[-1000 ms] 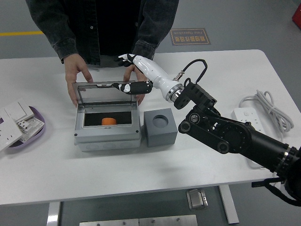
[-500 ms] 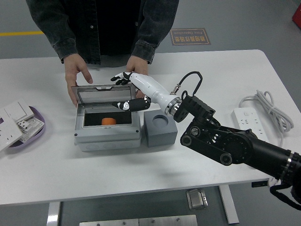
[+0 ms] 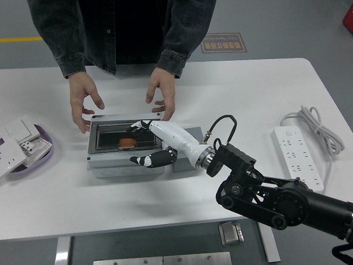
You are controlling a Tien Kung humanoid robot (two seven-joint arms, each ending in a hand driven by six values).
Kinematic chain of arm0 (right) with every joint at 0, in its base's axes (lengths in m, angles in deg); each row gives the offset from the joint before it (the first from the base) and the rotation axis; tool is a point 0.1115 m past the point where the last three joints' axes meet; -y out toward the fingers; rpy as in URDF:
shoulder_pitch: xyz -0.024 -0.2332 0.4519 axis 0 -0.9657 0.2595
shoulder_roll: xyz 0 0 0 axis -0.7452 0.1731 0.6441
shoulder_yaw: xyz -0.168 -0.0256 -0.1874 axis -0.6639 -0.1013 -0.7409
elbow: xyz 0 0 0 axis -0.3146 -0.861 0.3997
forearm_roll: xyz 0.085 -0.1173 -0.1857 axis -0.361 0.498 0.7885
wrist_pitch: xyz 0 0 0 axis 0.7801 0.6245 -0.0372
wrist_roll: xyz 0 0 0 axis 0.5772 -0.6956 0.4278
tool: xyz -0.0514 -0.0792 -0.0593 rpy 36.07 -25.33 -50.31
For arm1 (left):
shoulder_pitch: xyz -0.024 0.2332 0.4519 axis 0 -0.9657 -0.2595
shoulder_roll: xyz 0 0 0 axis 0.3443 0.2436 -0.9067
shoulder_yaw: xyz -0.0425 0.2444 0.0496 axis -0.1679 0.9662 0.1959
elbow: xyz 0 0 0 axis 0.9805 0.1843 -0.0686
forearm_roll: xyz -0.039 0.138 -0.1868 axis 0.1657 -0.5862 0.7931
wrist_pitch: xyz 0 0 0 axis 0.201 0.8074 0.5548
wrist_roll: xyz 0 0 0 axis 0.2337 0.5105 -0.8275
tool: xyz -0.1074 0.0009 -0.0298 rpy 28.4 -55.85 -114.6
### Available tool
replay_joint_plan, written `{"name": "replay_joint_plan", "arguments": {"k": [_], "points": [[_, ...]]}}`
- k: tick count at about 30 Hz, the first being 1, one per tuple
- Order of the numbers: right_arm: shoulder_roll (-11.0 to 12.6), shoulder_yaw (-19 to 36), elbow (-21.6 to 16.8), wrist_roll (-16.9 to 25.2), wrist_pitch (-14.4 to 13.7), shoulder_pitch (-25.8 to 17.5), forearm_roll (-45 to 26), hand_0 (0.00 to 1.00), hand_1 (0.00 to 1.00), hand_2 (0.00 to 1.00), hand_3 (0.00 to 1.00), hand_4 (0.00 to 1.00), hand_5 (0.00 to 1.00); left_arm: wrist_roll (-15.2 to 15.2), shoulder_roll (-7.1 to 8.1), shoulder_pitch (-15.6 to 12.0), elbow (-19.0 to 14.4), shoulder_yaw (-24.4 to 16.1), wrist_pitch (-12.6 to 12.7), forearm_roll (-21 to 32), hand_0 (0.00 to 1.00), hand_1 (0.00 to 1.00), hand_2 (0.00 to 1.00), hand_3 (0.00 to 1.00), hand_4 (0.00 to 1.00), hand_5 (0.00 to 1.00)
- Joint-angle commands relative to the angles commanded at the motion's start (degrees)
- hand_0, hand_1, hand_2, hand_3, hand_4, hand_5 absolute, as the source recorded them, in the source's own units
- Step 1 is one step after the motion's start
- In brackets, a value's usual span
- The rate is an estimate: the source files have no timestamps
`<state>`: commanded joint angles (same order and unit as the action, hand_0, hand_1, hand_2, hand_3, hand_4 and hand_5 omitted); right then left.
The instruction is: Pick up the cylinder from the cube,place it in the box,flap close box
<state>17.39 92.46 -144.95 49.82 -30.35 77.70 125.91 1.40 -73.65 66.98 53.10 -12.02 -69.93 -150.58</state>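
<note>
Overhead, the robot's white right hand (image 3: 153, 143) is turned on its side, fingers curled over the clear lid of the grey plastic box (image 3: 94, 163), gripping nothing. Through that lowered lid shows the orange cylinder (image 3: 126, 143), inside the box. Behind the forearm sits the grey cube (image 3: 189, 131), mostly hidden. A person's two hands (image 3: 84, 99) hover just behind the box, apart from it.

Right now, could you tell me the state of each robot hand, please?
Left hand: not in view.
Right hand: open, on its side at the box lid, holding nothing.
</note>
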Motion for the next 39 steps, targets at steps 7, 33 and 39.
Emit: {"name": "replay_joint_plan", "arguments": {"k": [7, 33, 39], "points": [[1.5, 7.6, -2.4, 1.1, -0.5, -4.4, 0.6, 0.764, 0.693, 0.712, 0.752, 0.743, 0.362, 0.1, 0.01, -0.1, -0.1, -0.2, 0.2, 0.1, 0.612, 0.611, 0.564, 0.597, 0.658, 0.215], [3.2, 60.1, -20.7, 16.6, 3.2, -31.8, -16.0, 0.739, 0.679, 0.699, 0.709, 0.7, 0.355, 2.4, 2.4, 0.0, -0.2, 8.6, 2.9, 8.9, 0.611, 0.611, 0.563, 0.597, 0.659, 0.215], [2.6, 65.7, -21.2, 17.8, 3.7, -31.6, -18.0, 0.737, 0.678, 0.695, 0.697, 0.682, 0.338, 4.4, 2.59, 1.0, 0.1, 11.2, 3.4, 11.5, 0.61, 0.611, 0.563, 0.596, 0.658, 0.214]]}}
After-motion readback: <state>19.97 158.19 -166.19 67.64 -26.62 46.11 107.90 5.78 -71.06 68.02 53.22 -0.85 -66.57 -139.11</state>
